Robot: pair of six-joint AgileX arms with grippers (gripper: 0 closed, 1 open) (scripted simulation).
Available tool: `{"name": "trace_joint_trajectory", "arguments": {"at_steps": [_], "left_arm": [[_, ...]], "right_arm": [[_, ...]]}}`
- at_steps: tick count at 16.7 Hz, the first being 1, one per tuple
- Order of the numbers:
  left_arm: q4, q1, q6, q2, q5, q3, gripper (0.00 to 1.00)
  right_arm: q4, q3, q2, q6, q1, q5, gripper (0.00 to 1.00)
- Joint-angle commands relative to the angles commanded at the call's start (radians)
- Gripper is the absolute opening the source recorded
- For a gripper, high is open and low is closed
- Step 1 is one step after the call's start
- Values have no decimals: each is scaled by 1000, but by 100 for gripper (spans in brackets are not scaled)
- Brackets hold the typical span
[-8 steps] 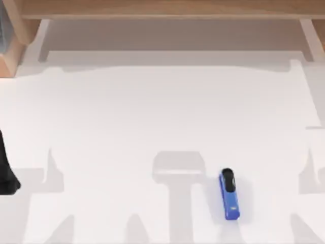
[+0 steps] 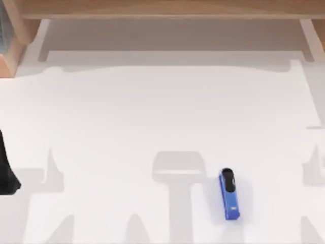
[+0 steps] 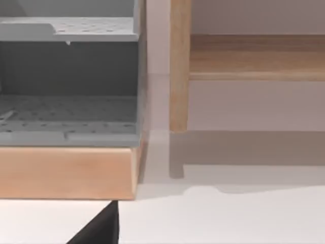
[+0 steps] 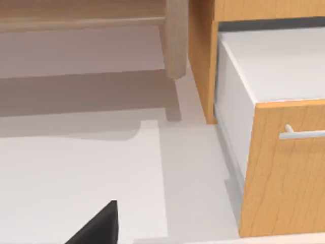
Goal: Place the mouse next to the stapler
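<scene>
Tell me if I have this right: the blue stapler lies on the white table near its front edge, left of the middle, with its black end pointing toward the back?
Not quite. The top view shows the blue stapler right of the middle, not left. The rest holds: it lies on the white table near the front edge, black end toward the back.

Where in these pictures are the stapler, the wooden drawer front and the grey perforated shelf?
stapler (image 2: 229, 194): top view, on its blue body.
wooden drawer front (image 4: 284, 168): right wrist view, on the wood panel below the metal handle.
grey perforated shelf (image 3: 66, 28): left wrist view, on its upper dotted surface.
</scene>
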Motion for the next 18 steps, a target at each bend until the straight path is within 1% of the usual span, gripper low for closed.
{"name": "trace_joint_trajectory", "arguments": {"at_steps": [2,4,8,11,15,18], "left_arm": [[0,0,0,0,0,0,100],[0,0,0,0,0,0,100],[0,0,0,0,0,0,100],[0,0,0,0,0,0,100],[0,0,0,0,0,0,100],[0,0,0,0,0,0,100]], "right_arm": [[-138,152,152,9,-36,4,100],[-296,346,348,9,-74,9,100],[-609,818,833,-19,-148,15,100],[-804,1197,1232,-59,-196,15,100],[-973,1655,1724,-115,-252,9,100],[-1045,1924,2021,-147,-286,3,100]]}}
